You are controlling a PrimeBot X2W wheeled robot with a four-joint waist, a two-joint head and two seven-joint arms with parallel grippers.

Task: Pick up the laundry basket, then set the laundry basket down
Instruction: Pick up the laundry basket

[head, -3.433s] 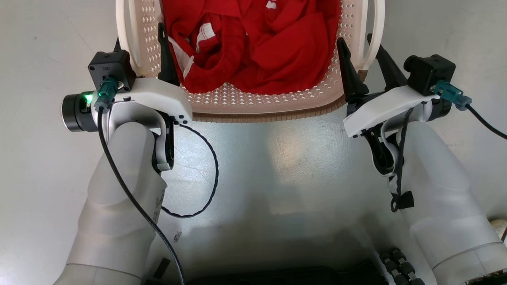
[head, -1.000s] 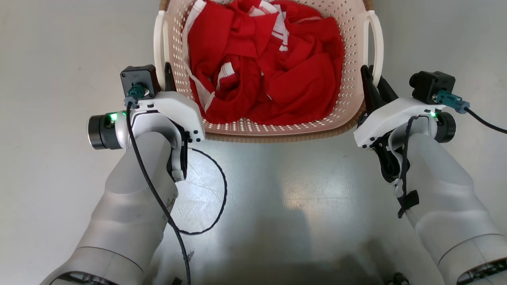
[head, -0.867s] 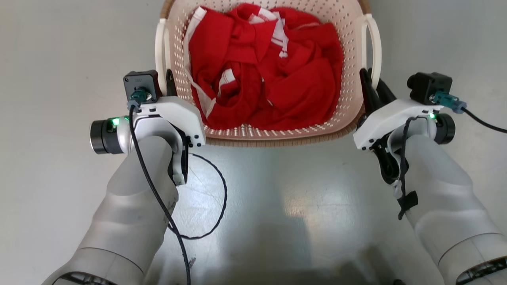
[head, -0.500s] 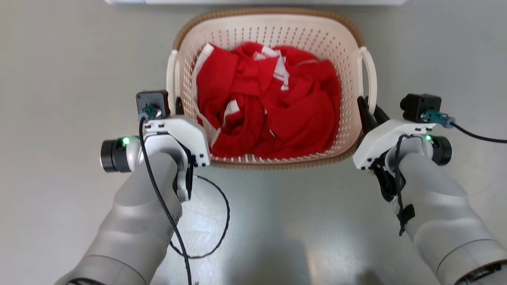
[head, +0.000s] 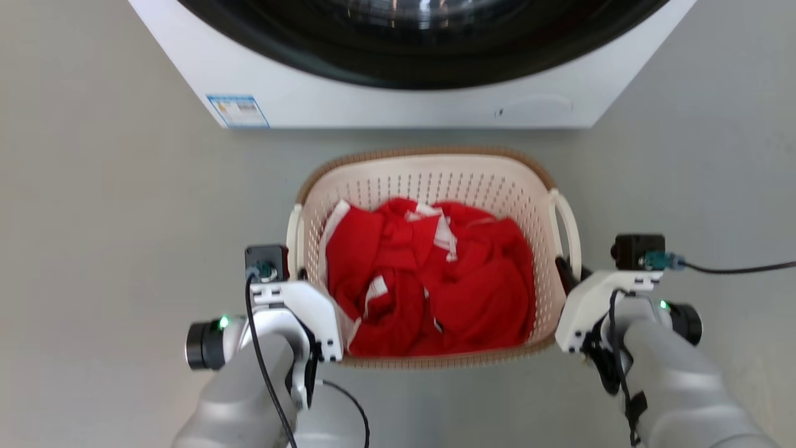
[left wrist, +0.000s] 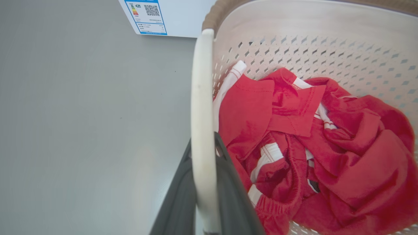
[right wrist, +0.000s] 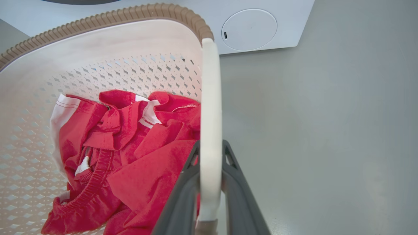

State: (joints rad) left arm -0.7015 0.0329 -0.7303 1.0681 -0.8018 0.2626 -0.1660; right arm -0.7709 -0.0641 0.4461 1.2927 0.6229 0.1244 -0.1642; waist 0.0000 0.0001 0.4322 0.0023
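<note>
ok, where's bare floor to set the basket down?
Wide bare floor left of the laundry basket and right of it, out past the washing machine's corners. Tight: narrow strip between basket and washer. Red clothes fill the basket; left gripper and right gripper clamp its handles.

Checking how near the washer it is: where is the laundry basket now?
Head view, centre: the laundry basket is just in front of the washing machine, the left gripper shut on its left handle and the right gripper on its right handle.
</note>
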